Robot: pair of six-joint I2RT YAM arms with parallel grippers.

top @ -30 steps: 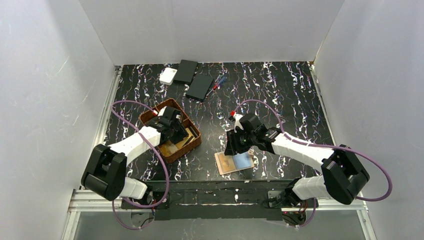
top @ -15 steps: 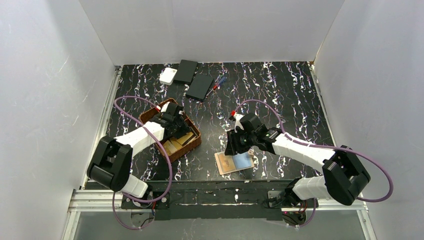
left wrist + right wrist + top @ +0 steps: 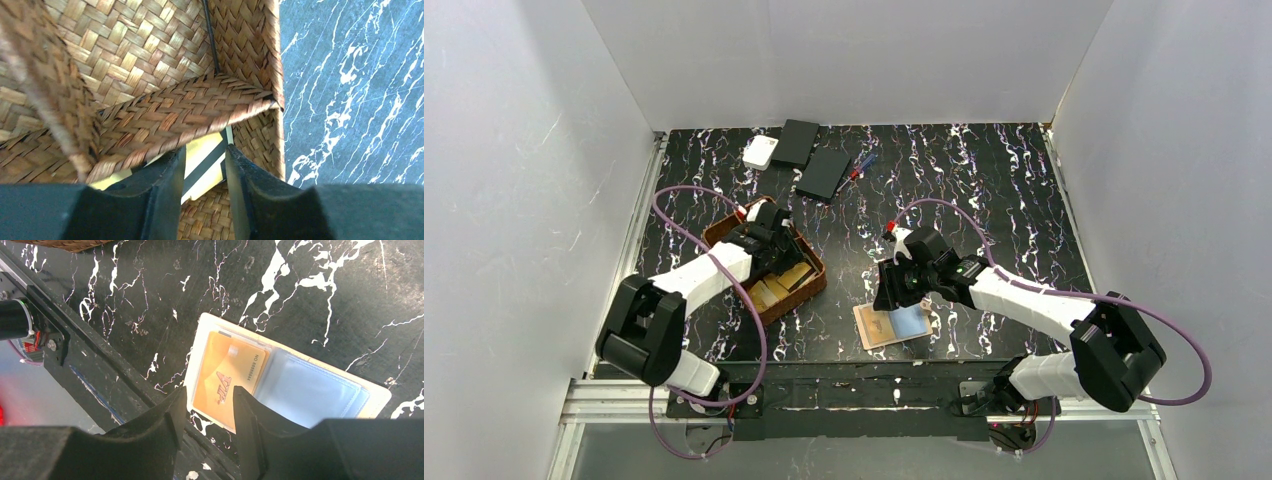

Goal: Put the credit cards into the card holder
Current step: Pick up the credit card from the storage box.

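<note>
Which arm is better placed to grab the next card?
Left. The left gripper is down in the woven tray, open, a card showing between its fingers. The right gripper hovers open over the card holder.

card holder point(image 3: 892, 325) lies open flat, orange card point(image 3: 227, 382) in one pocket; more cards point(image 3: 780, 288) in woven tray point(image 3: 816, 280).

Top view is bright and even, with diffuse light from above. Plain white enclosure walls point(image 3: 524, 150) read greyish, and shadows barely show on the black white-veined marble tabletop point(image 3: 984, 190). Sharp overall, small stuff low-res.

Left wrist: brown woven divided tray point(image 3: 190, 105) warm-lit and crisp mid-frame, weave at left edge blurred. Black left gripper point(image 3: 205, 149) fingers point(image 3: 160, 195) out of focus.

Right wrist: black right gripper point(image 3: 210, 390) fingers point(image 3: 155, 440) soft too. Sheen on clear pockets of the tan card holder point(image 3: 310, 390). Lower-left corner washed out and blurry.
</note>
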